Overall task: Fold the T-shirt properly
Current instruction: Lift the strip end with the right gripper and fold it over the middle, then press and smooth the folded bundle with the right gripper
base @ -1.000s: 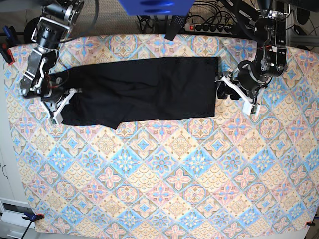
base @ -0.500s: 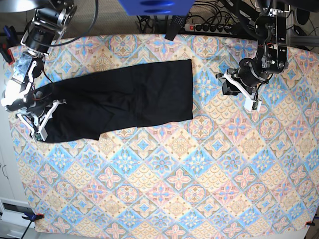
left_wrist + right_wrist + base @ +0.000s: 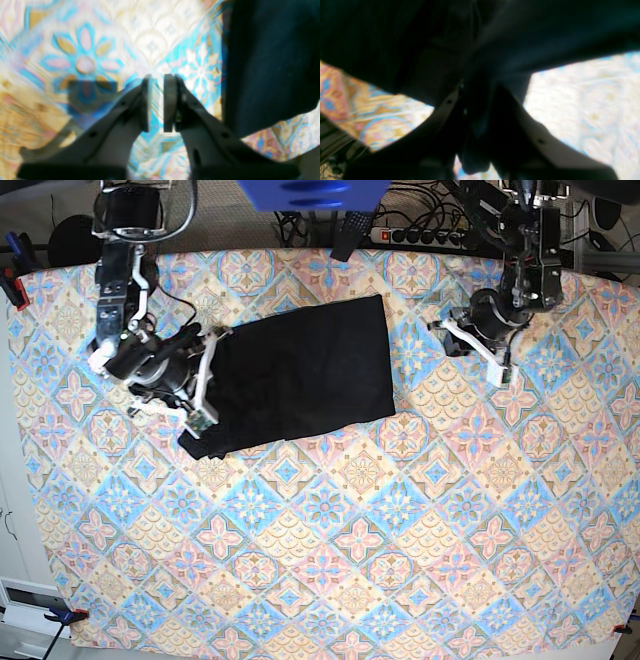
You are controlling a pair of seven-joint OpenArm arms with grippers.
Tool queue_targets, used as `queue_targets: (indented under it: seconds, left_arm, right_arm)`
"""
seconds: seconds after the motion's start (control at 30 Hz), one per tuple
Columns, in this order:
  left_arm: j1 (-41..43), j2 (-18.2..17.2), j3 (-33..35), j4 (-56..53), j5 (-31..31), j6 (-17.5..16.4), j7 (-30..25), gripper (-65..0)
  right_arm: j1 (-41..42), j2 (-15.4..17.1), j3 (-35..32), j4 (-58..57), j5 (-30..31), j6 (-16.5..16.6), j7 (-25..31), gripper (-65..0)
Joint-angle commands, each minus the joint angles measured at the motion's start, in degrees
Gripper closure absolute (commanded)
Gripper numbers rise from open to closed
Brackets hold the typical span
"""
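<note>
The black T-shirt (image 3: 310,370) lies on the patterned tablecloth (image 3: 350,560), bunched into a shorter shape with its left end doubled over. In the base view my right gripper (image 3: 205,385) sits at that left end. The right wrist view shows my right gripper (image 3: 477,82) shut on a fold of the T-shirt (image 3: 420,37). My left gripper (image 3: 448,338) hangs to the right of the shirt, apart from it. In the left wrist view my left gripper (image 3: 157,77) is shut but for a thin slit, holding nothing, with the T-shirt (image 3: 270,62) to its right.
A power strip (image 3: 420,235) and cables lie at the table's front left corner, far from a blue object (image 3: 310,192). A clamp (image 3: 12,285) grips the cloth at the left edge. The tablecloth's front half stretches out below the shirt.
My right gripper swung right with the shirt's left end, doubling it over the body. My left gripper closed its jaws and stays off the shirt's right edge.
</note>
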State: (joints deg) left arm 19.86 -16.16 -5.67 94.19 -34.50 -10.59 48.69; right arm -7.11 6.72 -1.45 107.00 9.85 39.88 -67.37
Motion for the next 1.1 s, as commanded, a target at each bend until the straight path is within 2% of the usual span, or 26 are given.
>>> queue_targets:
  seconds: [0.0, 0.2, 0.43, 0.57, 0.63, 0.7, 0.8, 0.9, 1.07]
  left_arm:
    - [-0.12, -0.5, -0.26, 0.97, -0.44, -0.09, -1.17, -3.4]
    - [-0.38, -0.32, -0.17, 0.97, -0.44, -0.09, -1.17, -3.2]
    - [-0.56, 1.26, -0.17, 0.97, -0.36, -0.09, -1.26, -3.2]
    - [-0.56, 1.26, -0.17, 0.97, -0.36, -0.09, -1.26, -3.2]
    - [-0.47, 1.26, -0.17, 0.97, -0.36, -0.09, -1.26, -3.2]
    - [-0.47, 1.26, -0.17, 1.06, -0.36, -0.09, -1.26, -3.2]
    - [-0.47, 1.26, -0.17, 1.06, -0.44, -0.09, -1.26, -3.2]
    - [-0.47, 1.17, -0.26, 1.15, -0.44, -0.09, -1.26, -3.2]
    - [-0.47, 1.17, -0.26, 1.24, -0.44, -0.09, -1.26, -3.2]
  right_arm:
    - [1.18, -1.05, -1.05, 1.26, 1.19, 0.12, 1.75, -0.1]
    - [1.27, -7.47, -6.5, 1.35, 1.19, 0.12, 1.84, -0.1]
    - [1.8, -11.42, -12.83, 0.74, 0.83, 0.12, 1.92, -0.2]
    - [5.66, -14.33, -18.02, -5.07, -3.65, 0.12, 2.1, -0.4]
    - [7.6, -14.5, -20.92, -9.46, -7.78, 0.12, 3.15, -2.0]
    - [8.21, -14.5, -23.91, -12.01, -11.39, 0.12, 5.53, -6.6]
    - [8.13, -14.41, -26.55, -12.71, -16.92, 0.12, 6.32, -16.8]
    - [8.04, -12.92, -27.25, -11.57, -17.63, 0.12, 6.23, -25.5]
    - [6.81, -10.81, -27.25, -7.88, -17.63, 0.12, 6.23, -26.3]
